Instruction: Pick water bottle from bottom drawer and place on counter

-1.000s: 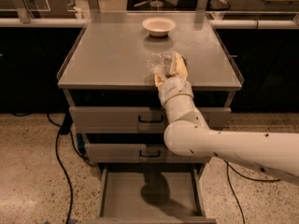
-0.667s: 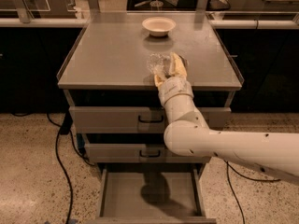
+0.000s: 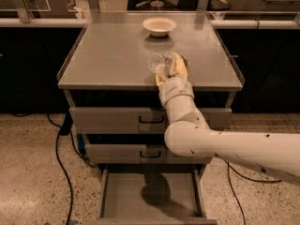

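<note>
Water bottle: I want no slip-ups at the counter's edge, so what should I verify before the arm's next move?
1. Small clear crinkled plastic water bottle out of the open grey bottom drawer: ok, the tray shows no bottle.
2. Bottle above the flat grey metal counter: ok, near its front edge.
3. Bottle resting on the counter: cannot tell.
4. Yellowish gripper right beside the bottle, at the counter's front edge: ok.
5. White bowl apart from the bottle: ok, far back.
</note>
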Available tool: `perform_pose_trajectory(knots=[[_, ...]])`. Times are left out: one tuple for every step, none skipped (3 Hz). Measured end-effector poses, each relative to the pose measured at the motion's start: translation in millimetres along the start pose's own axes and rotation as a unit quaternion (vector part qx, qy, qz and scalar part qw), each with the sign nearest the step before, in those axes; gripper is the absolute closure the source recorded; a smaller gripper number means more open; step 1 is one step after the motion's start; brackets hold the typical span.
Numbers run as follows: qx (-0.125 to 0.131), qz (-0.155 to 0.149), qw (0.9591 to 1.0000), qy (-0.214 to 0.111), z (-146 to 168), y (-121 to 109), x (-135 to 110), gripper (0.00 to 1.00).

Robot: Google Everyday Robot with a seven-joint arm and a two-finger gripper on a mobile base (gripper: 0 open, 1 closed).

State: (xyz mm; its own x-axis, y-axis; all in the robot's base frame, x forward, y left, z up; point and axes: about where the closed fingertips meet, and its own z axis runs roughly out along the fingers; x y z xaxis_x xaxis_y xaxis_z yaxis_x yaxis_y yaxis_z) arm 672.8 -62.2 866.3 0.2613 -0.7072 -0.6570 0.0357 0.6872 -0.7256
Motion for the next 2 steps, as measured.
perform_pose_trajectory(knots=[[0.005,-0.003,1.0,0.003,6,-6,0,1.0],[0.006,-0.006,1.0,0.002,23,-10,-1,1.0]])
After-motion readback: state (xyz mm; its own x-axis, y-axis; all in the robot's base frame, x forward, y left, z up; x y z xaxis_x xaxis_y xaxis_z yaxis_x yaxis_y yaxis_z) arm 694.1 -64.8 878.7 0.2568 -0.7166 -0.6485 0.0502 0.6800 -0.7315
